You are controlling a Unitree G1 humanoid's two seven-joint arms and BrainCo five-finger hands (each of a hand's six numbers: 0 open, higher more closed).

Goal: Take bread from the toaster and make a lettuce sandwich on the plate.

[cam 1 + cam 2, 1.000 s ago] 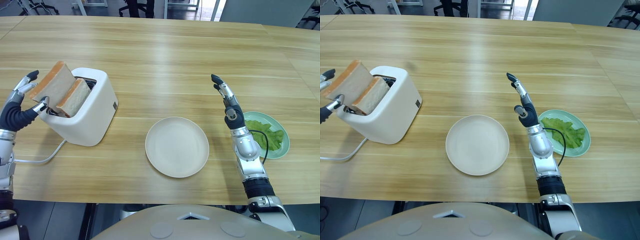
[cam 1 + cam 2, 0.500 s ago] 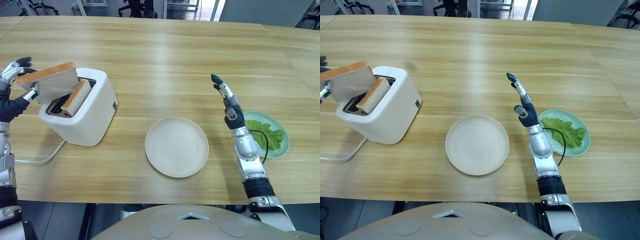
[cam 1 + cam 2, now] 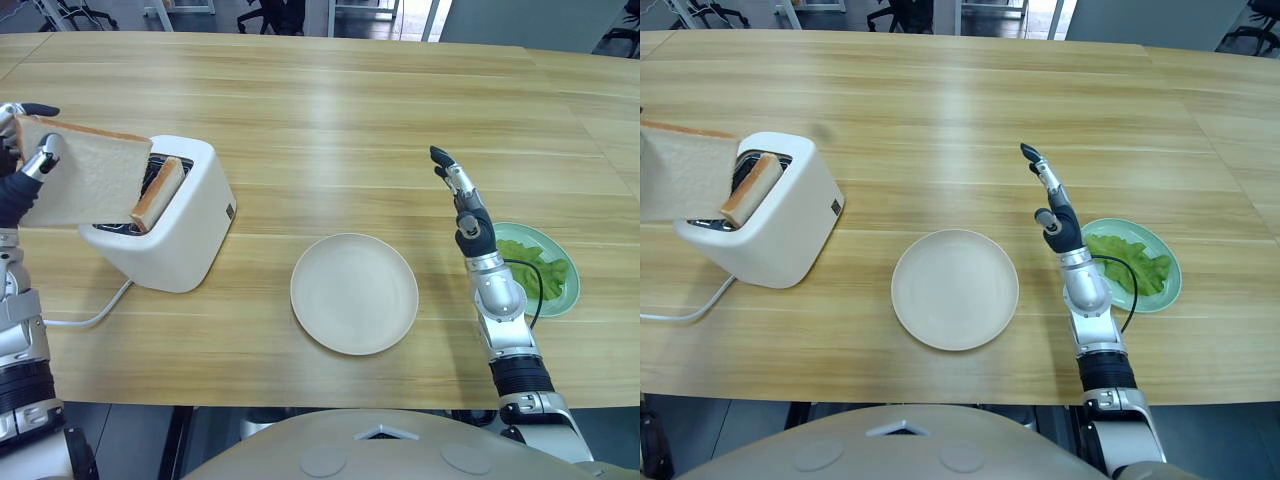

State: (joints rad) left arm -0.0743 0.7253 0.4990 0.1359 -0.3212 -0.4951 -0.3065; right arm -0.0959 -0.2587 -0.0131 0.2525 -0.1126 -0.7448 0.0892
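Wooden desk (image 3: 330, 120): the left robot hand (image 3: 20, 185) pinches a pale bread slice (image 3: 90, 180) beside the white toaster (image 3: 185, 235). Next, I think, carry it onto the round beige plate (image 3: 353, 293).

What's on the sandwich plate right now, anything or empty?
Empty. The plate shows a bare surface; one bread slice is in the left hand, and a second slice stands in the toaster.

Wide light wood-grain table (image 3: 330, 110) across whole fg, planks running left-right, w/ seams where sections join toward far left and far right. White power cord (image 3: 85, 318) lying flat on tabletop nr front-left edge, curving off to the left. Beyond far edge, in bg: dark office chairs (image 3: 270, 12) on wheeled bases, white desk legs (image 3: 163, 10), grey panel (image 3: 520, 22) at top right, plus another dark chair (image 3: 620, 35) in far right corner.
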